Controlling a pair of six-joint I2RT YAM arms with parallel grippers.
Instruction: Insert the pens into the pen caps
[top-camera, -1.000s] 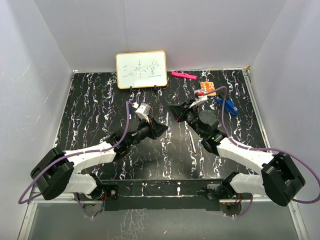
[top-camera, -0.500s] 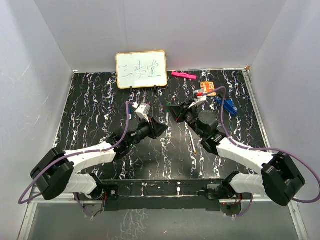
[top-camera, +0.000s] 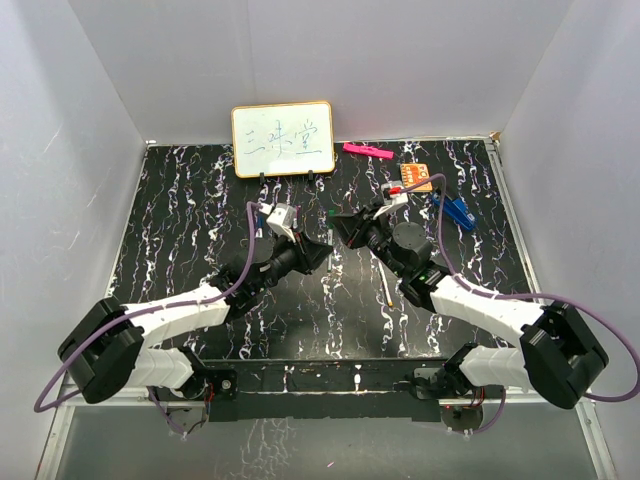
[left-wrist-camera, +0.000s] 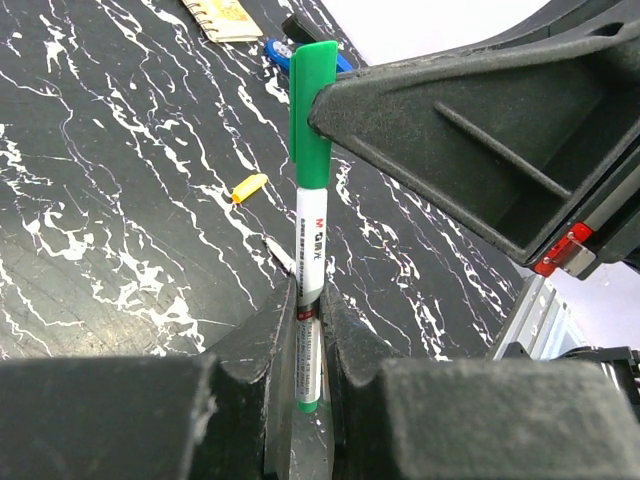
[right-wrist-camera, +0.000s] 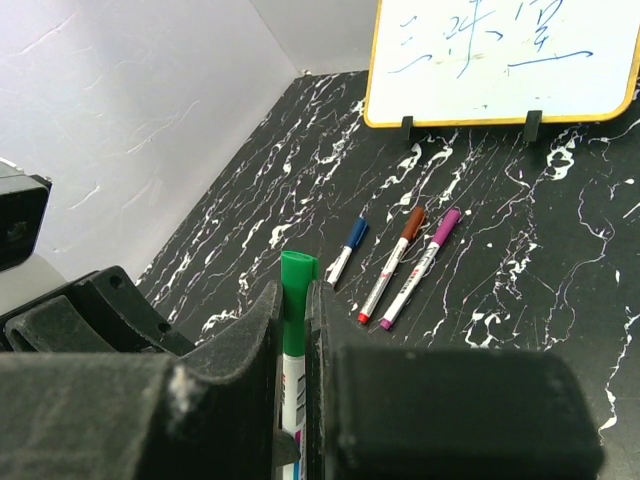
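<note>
A white pen (left-wrist-camera: 310, 240) with a green end stands between the fingers of my left gripper (left-wrist-camera: 307, 300), which is shut on its barrel. A green cap (left-wrist-camera: 310, 110) sits on the pen's far end. My right gripper (right-wrist-camera: 293, 300) is shut on that green cap (right-wrist-camera: 296, 285). The two grippers meet at mid-table, left (top-camera: 318, 252) and right (top-camera: 343, 225). A loose yellow cap (left-wrist-camera: 248, 187) lies on the table. An uncapped white pen (top-camera: 386, 283) lies near it. Blue-capped (right-wrist-camera: 348, 245), brown-capped (right-wrist-camera: 392, 262) and purple-capped (right-wrist-camera: 420, 265) pens lie side by side.
A small whiteboard (top-camera: 283, 138) stands at the back. A pink highlighter (top-camera: 366, 151), an orange card (top-camera: 415, 178) and a blue clip-like object (top-camera: 455, 210) lie at the back right. White walls enclose the black marbled table (top-camera: 180, 230).
Both grippers have shifted slightly left, staying joined on the green-capped pen. The right gripper has closed in a little on the left one.
</note>
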